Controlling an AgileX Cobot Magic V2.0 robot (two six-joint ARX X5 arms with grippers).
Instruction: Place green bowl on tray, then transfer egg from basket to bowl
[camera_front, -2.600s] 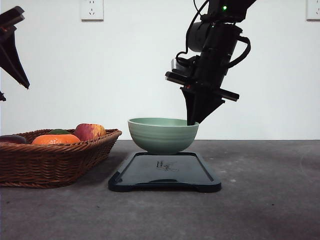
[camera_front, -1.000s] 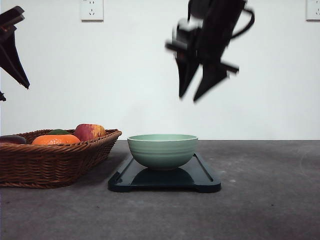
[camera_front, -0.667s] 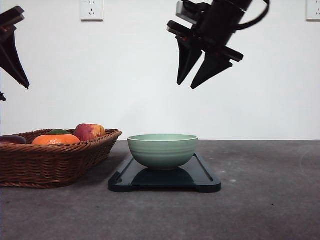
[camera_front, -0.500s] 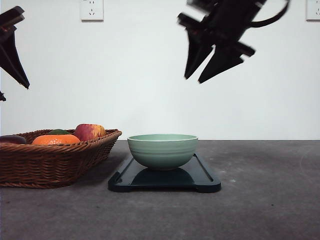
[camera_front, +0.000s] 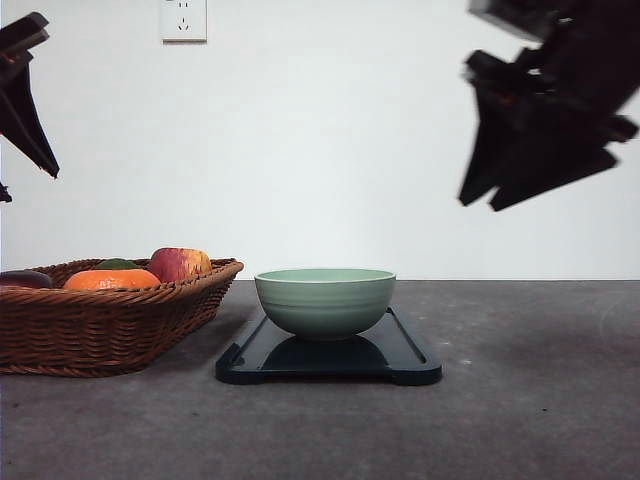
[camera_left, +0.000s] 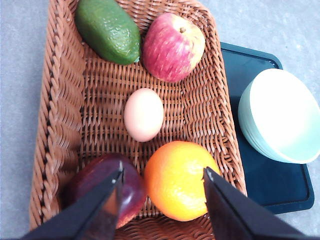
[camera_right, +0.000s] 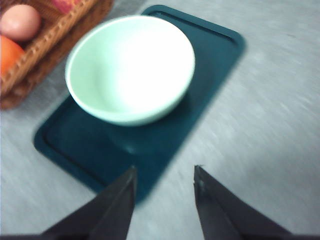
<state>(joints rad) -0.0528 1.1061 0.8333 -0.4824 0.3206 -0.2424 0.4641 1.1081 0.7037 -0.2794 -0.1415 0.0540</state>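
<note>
The green bowl (camera_front: 325, 300) stands upright and empty on the black tray (camera_front: 405, 362) at the table's middle; it also shows as the green bowl (camera_right: 131, 67) on the tray (camera_right: 200, 85). The egg (camera_left: 144, 114) lies in the middle of the wicker basket (camera_left: 60, 125), and an egg (camera_right: 20, 21) shows at the basket's edge in the right wrist view. My left gripper (camera_left: 162, 182) hangs open above the basket (camera_front: 110, 320), over the orange. High at the right, my right gripper (camera_front: 485, 200) is open and holds nothing.
The basket also holds a red apple (camera_left: 173, 46), an avocado (camera_left: 108, 30), an orange (camera_left: 181, 180) and a dark purple fruit (camera_left: 102, 187). Bare grey table (camera_front: 530, 380) lies to the right of the tray. A white wall stands behind.
My right gripper let go of the bowl, which now rests on the tray, then rose and swung away to the upper right. The left arm has not moved.
</note>
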